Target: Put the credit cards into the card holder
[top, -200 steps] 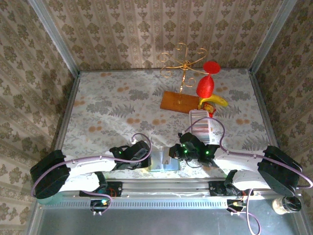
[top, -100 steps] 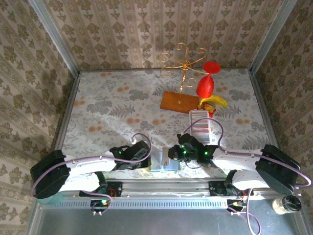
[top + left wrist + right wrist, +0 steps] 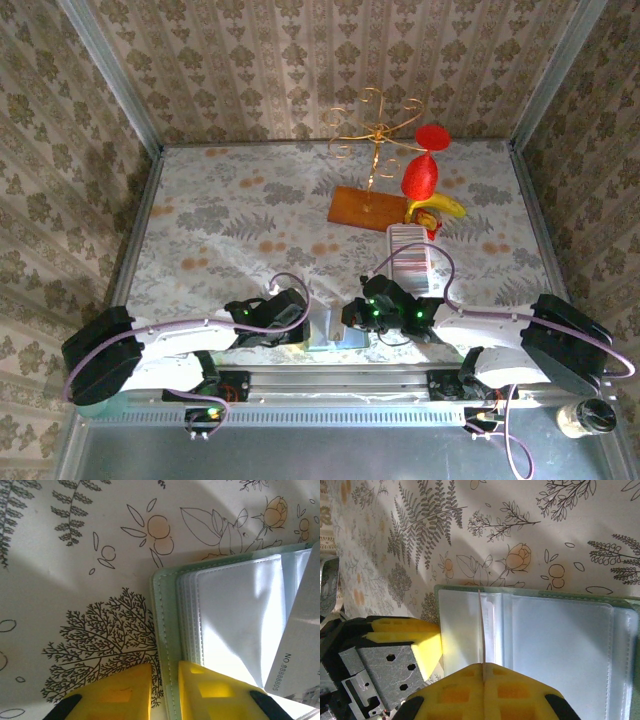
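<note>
The card holder (image 3: 335, 336) lies open on the floral cloth at the near edge, between both arms; its grey-green cover and clear pockets (image 3: 230, 615) face up. My right gripper (image 3: 484, 672) is shut on a credit card (image 3: 481, 625). I see the card edge-on, standing over the left pockets of the card holder (image 3: 560, 640). The same credit card (image 3: 300, 645) shows at the right of the left wrist view, with a printed number. My left gripper (image 3: 165, 680) straddles the holder's left edge, jaws a little apart, cloth showing beside the edge. From above, the left gripper (image 3: 300, 318) and right gripper (image 3: 360, 314) flank the holder.
A long white ribbed tray (image 3: 412, 262) lies just behind the right arm. Farther back are a brown wooden board (image 3: 362, 208) with a gold wire stand (image 3: 372, 125), a red object (image 3: 421, 172) and a yellow banana (image 3: 441, 207). The metal rail (image 3: 330, 380) runs along the near edge.
My right gripper has edged left and nearer, bringing the card over the holder. The left jaws have parted slightly.
</note>
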Motion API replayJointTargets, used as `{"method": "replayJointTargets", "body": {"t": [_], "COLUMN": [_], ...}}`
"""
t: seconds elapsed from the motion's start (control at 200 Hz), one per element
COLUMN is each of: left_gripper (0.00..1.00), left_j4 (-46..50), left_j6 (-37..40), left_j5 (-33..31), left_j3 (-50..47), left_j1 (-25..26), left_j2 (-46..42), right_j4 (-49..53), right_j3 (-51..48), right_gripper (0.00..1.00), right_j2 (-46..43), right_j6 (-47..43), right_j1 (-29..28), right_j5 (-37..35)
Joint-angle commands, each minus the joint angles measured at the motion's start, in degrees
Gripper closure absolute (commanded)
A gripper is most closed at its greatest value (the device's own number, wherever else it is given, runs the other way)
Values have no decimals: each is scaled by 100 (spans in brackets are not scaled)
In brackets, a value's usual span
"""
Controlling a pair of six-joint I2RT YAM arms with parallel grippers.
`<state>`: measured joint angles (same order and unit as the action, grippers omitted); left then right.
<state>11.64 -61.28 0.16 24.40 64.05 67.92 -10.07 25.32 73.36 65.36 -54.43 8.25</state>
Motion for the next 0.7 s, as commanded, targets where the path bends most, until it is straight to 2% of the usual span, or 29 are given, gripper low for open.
{"method": "replayJointTargets", "body": {"t": [0.0,0.695], "left_gripper": [77,74], "left_j4": [198,179], "left_j6": [-35,-29], "left_j5": [-27,-16], "left_j3": [29,43], "left_j1": [40,56], "left_j2": [11,9], "right_j4": [-40,489], "right_j3": [7,-25], "right_gripper": [100,100], "right_j2": [98,331], "right_j6": [116,122], "right_j1": [-45,-26], "right_j5": [89,547]}}
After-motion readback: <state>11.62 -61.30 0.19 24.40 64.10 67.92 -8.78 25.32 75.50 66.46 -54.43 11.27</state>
